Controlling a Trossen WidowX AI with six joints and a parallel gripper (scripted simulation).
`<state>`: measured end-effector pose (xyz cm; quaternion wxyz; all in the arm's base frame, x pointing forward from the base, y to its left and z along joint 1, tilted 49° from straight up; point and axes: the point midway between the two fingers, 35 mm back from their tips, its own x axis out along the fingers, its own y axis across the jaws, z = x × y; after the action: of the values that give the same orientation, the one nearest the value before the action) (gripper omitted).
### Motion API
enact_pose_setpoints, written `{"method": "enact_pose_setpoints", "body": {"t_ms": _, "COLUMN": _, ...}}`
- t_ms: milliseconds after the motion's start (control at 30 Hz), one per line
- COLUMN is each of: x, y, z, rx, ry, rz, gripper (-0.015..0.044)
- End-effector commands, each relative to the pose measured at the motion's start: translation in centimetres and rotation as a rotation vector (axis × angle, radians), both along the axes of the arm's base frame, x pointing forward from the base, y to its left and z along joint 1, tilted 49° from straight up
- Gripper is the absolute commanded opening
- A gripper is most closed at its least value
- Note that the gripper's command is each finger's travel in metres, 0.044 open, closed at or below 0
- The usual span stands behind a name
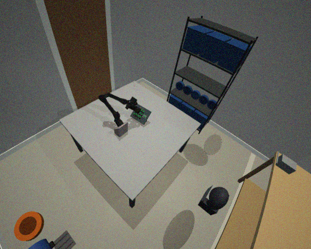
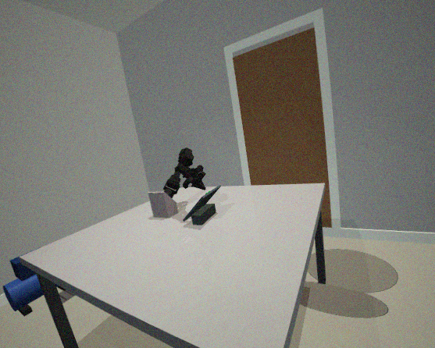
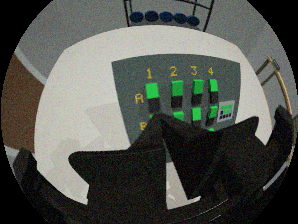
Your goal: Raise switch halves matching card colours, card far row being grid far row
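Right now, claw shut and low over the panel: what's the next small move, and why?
Probably hold off pressing and ease the closed black claw back a little. In the wrist view its fingers cover part of row B of the dark grey switch panel, and the small card is too small to read.

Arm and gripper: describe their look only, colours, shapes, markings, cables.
The arm is matte black throughout, built of slim links with chunky angular joints, rising from a pale grey block base. The gripper has two broad, black, faceted fingers. No markings, stickers or loose cables are visible.
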<state>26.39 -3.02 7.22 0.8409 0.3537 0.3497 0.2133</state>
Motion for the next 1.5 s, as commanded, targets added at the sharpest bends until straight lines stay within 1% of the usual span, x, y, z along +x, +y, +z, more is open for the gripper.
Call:
{"method": "enact_pose_setpoints", "body": {"t_ms": 0, "x": 0.3, "y": 0.2, "z": -0.1, "rx": -0.002, "ry": -0.004, "rz": -0.009, "gripper": 0.0}}
{"method": "enact_pose_setpoints", "body": {"t_ms": 567, "x": 1.7, "y": 1.6, "z": -1.1, "rx": -0.001, "ry": -0.005, "rz": -0.009, "gripper": 0.0}}
{"method": "enact_pose_setpoints", "body": {"t_ms": 1467, "x": 1.8, "y": 1.6, "z": -1.2, "rx": -0.001, "ry": -0.005, "rz": -0.009, "gripper": 0.0}}
